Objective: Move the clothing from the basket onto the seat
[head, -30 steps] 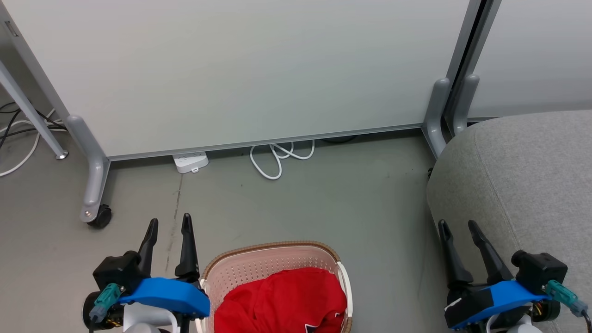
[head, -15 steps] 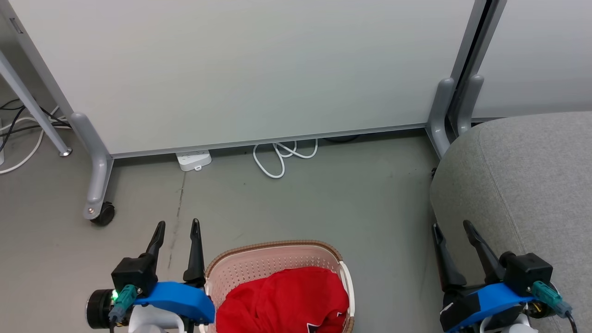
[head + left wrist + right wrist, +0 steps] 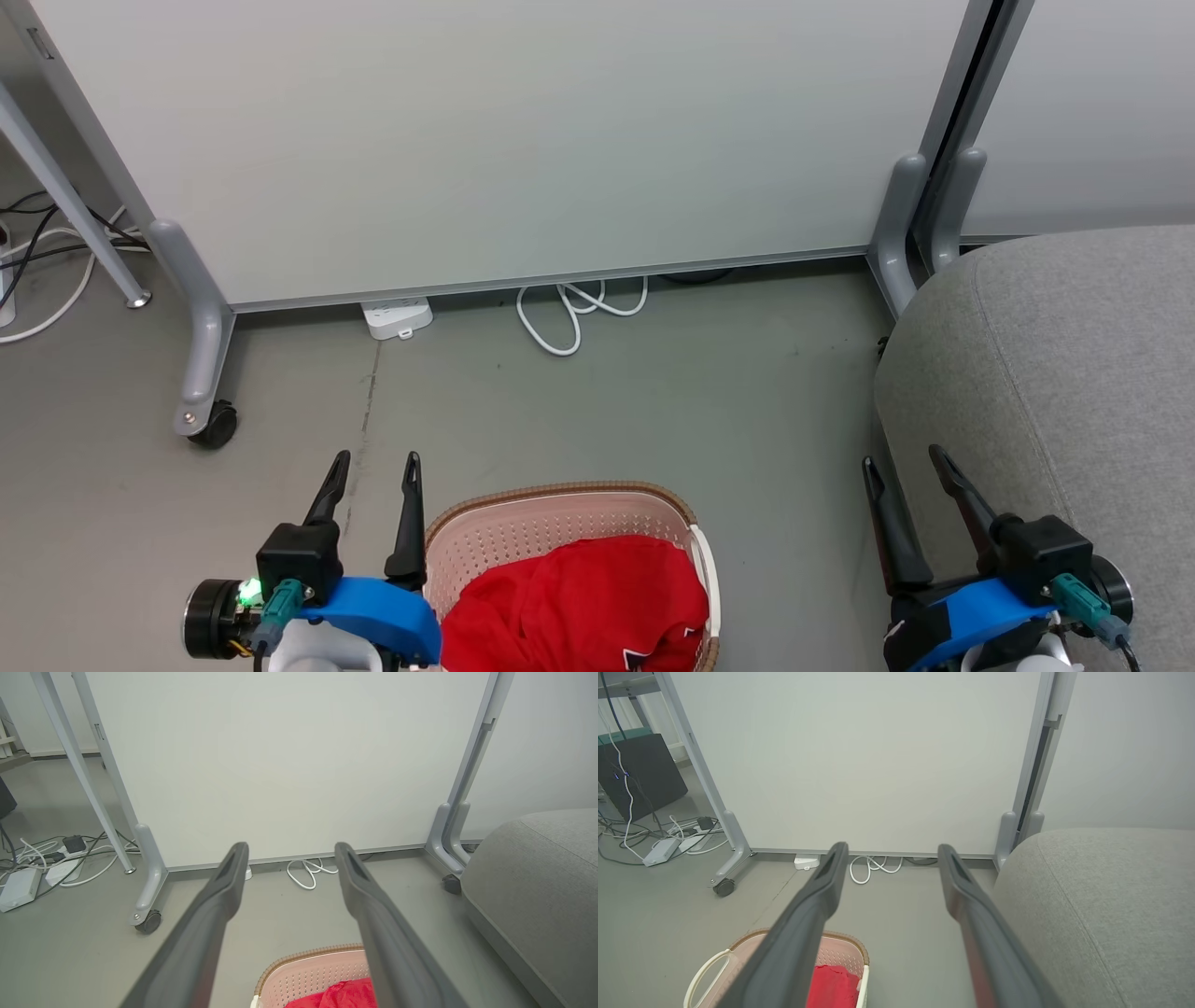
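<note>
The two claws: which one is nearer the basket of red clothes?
The left gripper: it stands right beside the basket rim, while the right gripper is across the floor, by the grey seat.

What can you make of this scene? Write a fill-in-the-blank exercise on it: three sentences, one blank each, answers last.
1. The clothing in the basket is ____ in colour.
2. The grey seat stands on the robot's ____ side of the basket.
3. The left end effector and the right end effector are both ____, holding nothing.

Missing words: red; right; open.
</note>
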Robot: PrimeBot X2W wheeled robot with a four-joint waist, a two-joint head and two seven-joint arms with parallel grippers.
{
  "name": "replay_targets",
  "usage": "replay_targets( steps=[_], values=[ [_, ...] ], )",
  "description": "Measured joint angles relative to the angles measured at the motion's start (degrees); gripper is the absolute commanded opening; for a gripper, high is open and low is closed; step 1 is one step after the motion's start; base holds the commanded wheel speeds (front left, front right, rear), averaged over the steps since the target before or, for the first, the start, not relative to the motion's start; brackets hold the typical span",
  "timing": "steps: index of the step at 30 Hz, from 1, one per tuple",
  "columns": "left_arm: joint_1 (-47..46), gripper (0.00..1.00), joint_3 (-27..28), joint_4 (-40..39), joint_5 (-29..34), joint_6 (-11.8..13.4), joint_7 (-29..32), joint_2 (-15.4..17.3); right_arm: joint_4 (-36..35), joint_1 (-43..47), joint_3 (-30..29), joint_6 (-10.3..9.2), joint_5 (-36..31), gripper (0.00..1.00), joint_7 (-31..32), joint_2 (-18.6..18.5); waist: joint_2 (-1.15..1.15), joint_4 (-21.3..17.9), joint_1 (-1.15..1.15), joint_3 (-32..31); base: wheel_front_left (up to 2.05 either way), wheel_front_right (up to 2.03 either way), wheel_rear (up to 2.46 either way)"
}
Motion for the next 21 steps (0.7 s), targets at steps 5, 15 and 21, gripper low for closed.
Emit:
replay_targets(
  steps=[5,15,21],
  values=[
    [0.0,1.00,-0.2,0.8,1.8,0.0,-0.6,0.0,0.3,0.0,0.1,0.04,-1.8,1.00,-0.5,0.0,0.00,0.1,0.00,-0.1,0.00,0.00,0.00],
    [-0.2,1.00,-0.4,2.1,3.5,-0.2,-1.1,0.0,1.0,-0.1,0.0,0.04,-4.2,1.00,-1.0,0.0,0.00,0.3,0.00,-0.1,0.00,0.00,0.00],
    [-0.2,1.00,-0.6,2.5,3.0,-0.2,-1.1,0.0,1.3,-0.1,-0.2,0.04,-4.2,1.00,-1.1,0.1,0.00,0.3,0.00,-0.3,0.00,0.00,0.00]
  ],
)
